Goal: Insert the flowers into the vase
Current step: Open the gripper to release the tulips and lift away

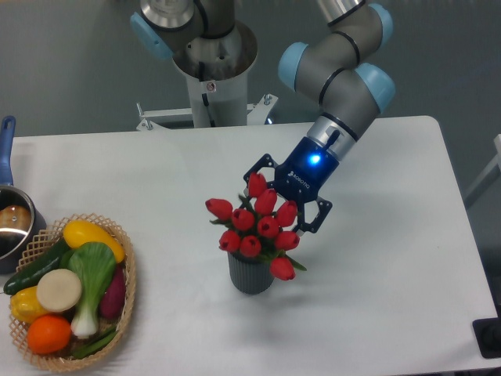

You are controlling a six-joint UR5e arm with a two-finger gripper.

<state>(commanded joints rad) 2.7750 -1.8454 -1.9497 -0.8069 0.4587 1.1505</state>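
Observation:
The flowers (254,225), a bunch of red tulip buds with green leaves, stand with their stems in the small dark grey ribbed vase (250,276) at the table's middle. The buds spread wider than the vase mouth and hide it. My gripper (275,210) reaches down from the upper right, right behind and above the bunch. Its dark blue finger links are splayed wide on either side of the upper buds, so it looks open. The fingertips are partly hidden behind the tulips, and I cannot tell if they touch the buds.
A woven wicker basket (125,270) with toy vegetables sits at the front left. A blue-handled metal pot (14,227) stands at the left edge. The robot's base column (211,70) rises behind the table's back edge.

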